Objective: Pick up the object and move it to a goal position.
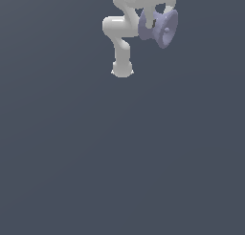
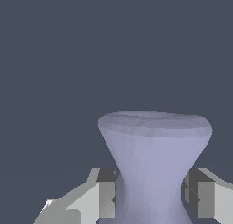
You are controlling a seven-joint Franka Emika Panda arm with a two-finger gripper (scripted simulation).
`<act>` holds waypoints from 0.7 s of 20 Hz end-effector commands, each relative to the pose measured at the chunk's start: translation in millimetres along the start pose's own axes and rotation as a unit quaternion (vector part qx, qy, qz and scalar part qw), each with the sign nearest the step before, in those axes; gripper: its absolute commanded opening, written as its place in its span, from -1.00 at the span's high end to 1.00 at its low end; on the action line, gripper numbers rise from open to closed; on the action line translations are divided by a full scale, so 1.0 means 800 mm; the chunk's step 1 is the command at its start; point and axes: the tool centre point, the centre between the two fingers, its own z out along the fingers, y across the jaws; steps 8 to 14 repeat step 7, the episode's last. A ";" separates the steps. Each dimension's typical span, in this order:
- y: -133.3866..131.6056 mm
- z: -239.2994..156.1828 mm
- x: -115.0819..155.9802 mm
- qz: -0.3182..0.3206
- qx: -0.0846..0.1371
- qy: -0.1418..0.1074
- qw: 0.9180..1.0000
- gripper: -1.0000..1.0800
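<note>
The lavender-blue spool sits between the two fingers of the white gripper, which are clamped on its narrow waist: in the wrist view one grey pad presses against the stem on one side and the other pad meets it on the opposite side. Beyond the fingertips the piece widens into a flared disc end, which projects clear of the jaws. The part of the spool nearer the palm runs out of the wrist view, so its other end cannot be seen there.

In the exterior view the spool hangs under the gripper near the upper edge, tilted, with its flared disc facing the exterior view's right and a small hub visible in the middle of the disc. The white arm bends behind the jaws toward the exterior view's left and ends at its base. The ground is plain dark slate
</note>
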 end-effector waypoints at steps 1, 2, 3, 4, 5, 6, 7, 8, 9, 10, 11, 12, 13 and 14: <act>0.000 -0.008 0.001 0.000 0.000 0.000 1.000 1.00; 0.000 -0.010 0.001 0.000 0.000 0.000 1.000 1.00; 0.000 -0.011 0.002 0.000 0.000 0.000 1.000 1.00; 0.000 -0.013 0.002 0.000 0.000 0.000 1.000 1.00; 0.000 -0.013 0.002 0.000 0.000 0.000 1.000 1.00; 0.001 -0.014 0.002 0.000 0.000 0.000 1.000 1.00; 0.001 -0.014 0.002 0.000 0.000 0.000 1.000 1.00; 0.001 -0.014 0.002 0.000 0.000 0.000 1.000 1.00; 0.001 -0.014 0.002 0.000 0.000 0.000 1.000 1.00; 0.001 -0.014 0.002 0.000 0.000 0.000 1.000 1.00; 0.001 -0.014 0.002 0.000 0.000 0.000 1.000 1.00; 0.001 -0.014 0.002 0.000 0.000 0.000 1.000 1.00; 0.001 -0.014 0.002 0.000 0.000 0.000 1.000 1.00; 0.001 -0.014 0.002 0.000 0.000 0.000 1.000 1.00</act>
